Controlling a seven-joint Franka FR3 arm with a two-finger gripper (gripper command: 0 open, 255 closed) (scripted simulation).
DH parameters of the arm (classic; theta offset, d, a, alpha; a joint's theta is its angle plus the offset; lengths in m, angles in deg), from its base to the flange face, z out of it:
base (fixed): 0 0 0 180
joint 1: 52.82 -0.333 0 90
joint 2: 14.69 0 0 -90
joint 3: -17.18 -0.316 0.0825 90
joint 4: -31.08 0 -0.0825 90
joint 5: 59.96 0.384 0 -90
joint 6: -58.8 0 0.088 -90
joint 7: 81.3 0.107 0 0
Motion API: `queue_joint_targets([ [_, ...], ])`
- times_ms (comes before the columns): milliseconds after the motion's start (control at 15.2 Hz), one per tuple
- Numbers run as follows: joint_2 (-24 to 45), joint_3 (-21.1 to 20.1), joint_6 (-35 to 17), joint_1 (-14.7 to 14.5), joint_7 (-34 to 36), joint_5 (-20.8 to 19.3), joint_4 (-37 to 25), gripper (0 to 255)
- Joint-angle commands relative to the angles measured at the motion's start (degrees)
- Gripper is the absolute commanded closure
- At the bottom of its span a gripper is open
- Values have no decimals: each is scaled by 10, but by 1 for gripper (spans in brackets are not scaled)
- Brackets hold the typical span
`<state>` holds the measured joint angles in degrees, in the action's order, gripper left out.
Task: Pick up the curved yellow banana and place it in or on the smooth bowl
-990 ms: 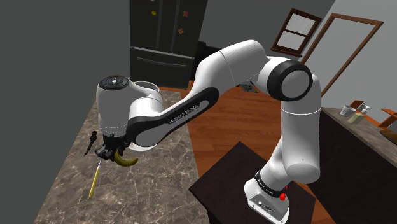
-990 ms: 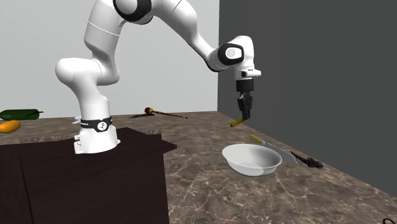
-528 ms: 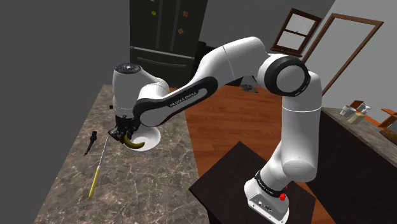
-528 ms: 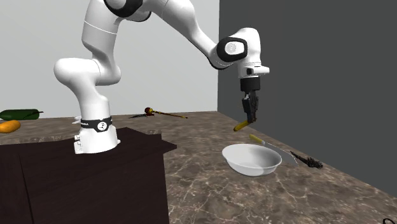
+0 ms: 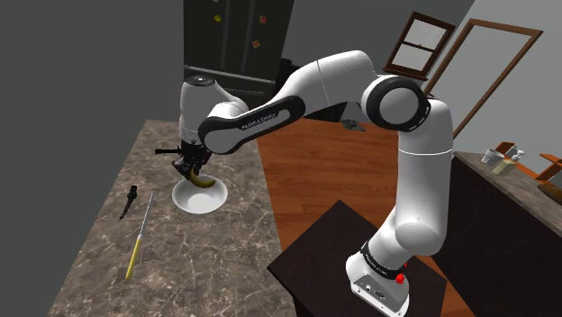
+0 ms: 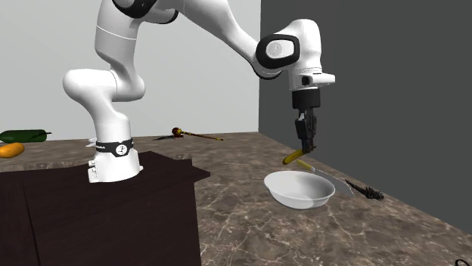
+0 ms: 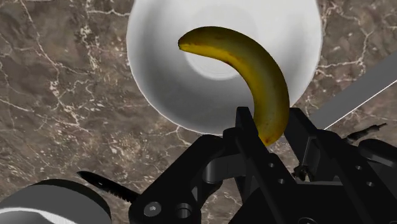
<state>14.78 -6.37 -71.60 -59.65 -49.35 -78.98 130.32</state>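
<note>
**The curved yellow banana** (image 7: 254, 76), browned along its back, hangs just above the smooth white bowl (image 5: 191, 204). One end is pinched between the fingers of your all-black gripper (image 6: 306, 149), so the pincer stands narrow, closed on the fruit.

The wrist view looks straight down the fingers. From there the banana's free end lies over the bowl's middle, inside the rim. The second exterior view adds the side-on gap between fruit and bowl. At its far left, beyond the dark stand (image 6: 113, 211), it also shows a green vegetable (image 6: 23, 136) and an orange one (image 6: 9, 150).

The shoulder view gives you the black refrigerator (image 5: 239, 54), dotted with small coloured magnets, at the far end of the room. It also shows a thin yellow-handled knife (image 5: 135, 248) lying on the brown marble counter (image 5: 180, 279) at the bowl's left, with a small black object (image 5: 131, 194) near its tip. Lettering runs along the white forearm (image 5: 257, 122), but it is too small to read.
</note>
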Motion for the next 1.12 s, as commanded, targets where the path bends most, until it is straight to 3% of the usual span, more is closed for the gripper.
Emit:
queue_joint_targets([
  [0,7,3,0,7,-12,0,-7,255],
  [1056,75,29,-76,-10,14,-36,3,255],
])
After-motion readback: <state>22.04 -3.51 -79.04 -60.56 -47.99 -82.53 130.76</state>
